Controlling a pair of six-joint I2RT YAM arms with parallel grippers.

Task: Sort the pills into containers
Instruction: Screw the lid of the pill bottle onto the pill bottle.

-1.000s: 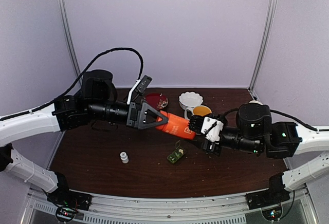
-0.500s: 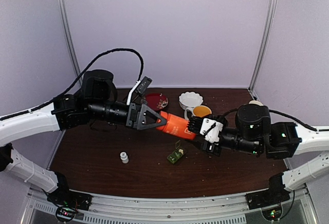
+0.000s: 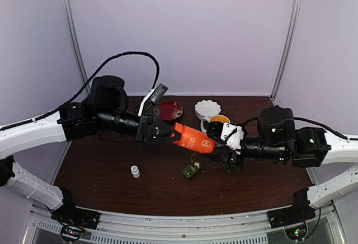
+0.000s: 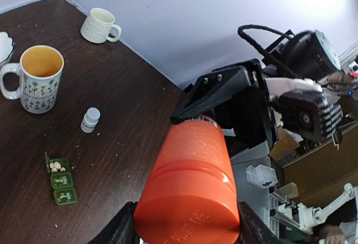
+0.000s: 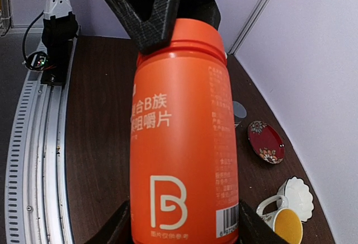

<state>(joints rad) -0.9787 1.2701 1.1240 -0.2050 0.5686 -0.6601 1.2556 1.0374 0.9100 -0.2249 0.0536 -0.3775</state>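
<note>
An orange bottle point(image 3: 193, 139) lies nearly level in the air at the centre of the overhead view, held from both ends. The left end effector point(image 3: 174, 134) is clenched around the cap end. In its wrist view its fingers point(image 4: 120, 231) sit against both sides of the bottle at the bottom of the frame. The right end effector point(image 3: 213, 137) is clenched around the base end. Its fingers point(image 5: 116, 228) flank the bottle at the bottom of its wrist view, next to the barcode, and the label runs up the frame toward the other arm's black fingers at the top.

The pill box point(image 3: 191, 170) lies on the dark brown surface point(image 3: 100, 160) just below the bottle in the overhead view, at lower centre and apart from both end effectors. In the left wrist view it is at lower left. The compartment nearest the top of the frame is open and holds several pale pills point(image 4: 55, 166), and the two below it have their marked lids down.

A small white bottle point(image 3: 135, 171) stands to the left of the box. A red plate point(image 3: 169, 109), a white bowl point(image 3: 207, 108) and a patterned mug point(image 3: 218, 121) with an orange inside sit in a row above the bottle, toward the back wall. A white cup point(image 4: 100, 24) stands at the top left of the left wrist view.
</note>
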